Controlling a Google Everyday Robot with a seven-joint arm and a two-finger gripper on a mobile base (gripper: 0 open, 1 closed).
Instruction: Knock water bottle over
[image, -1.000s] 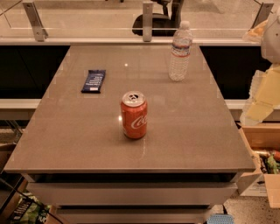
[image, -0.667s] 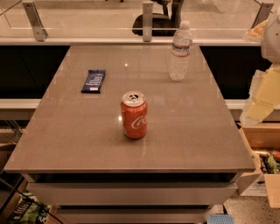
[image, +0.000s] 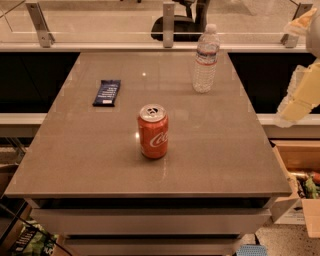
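The water bottle (image: 205, 62) stands upright at the far right of the brown table (image: 215, 150); it is clear ribbed plastic with a white cap and a white-blue-red label band. A cream part of my arm (image: 299, 95) shows at the right edge, beside the table and well right of the bottle, touching nothing. The gripper itself is in view.
A red Coca-Cola can (image: 153, 131) stands upright at the table's middle, nearer than the bottle. A dark blue snack packet (image: 107, 92) lies flat at the far left. An open cardboard box (image: 300, 157) sits right of the table. A glass railing (image: 100, 25) runs behind.
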